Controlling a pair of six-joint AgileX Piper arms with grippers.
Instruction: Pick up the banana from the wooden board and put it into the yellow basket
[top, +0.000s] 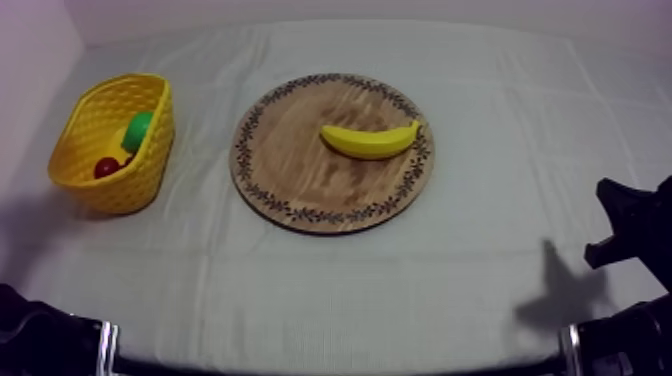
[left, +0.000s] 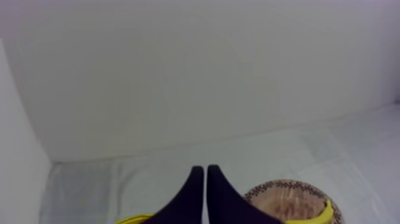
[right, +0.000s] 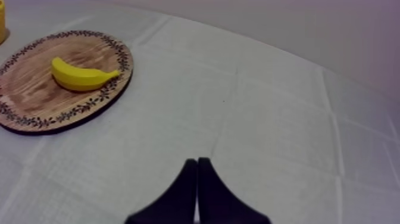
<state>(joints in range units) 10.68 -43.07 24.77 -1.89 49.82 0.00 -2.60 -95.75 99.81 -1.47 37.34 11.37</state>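
Near the board (top: 300, 170) rim lies the banana (top: 368, 141).

Soft, slightly violet light covers the cloth (top: 330, 290). The right arm (top: 632, 222) casts a dark shadow on it; fainter shade lies beside the yellow basket (top: 130, 185).

At the upper left of the top view a green fruit (top: 138, 130) lies with a small red fruit (top: 106, 167) just below it and to its left. The desk (top: 300, 290) is covered by a grey-white cloth (top: 480, 120) creased in straight fold lines. A pale wall (top: 300, 10) runs along the frame's upper edge behind it.
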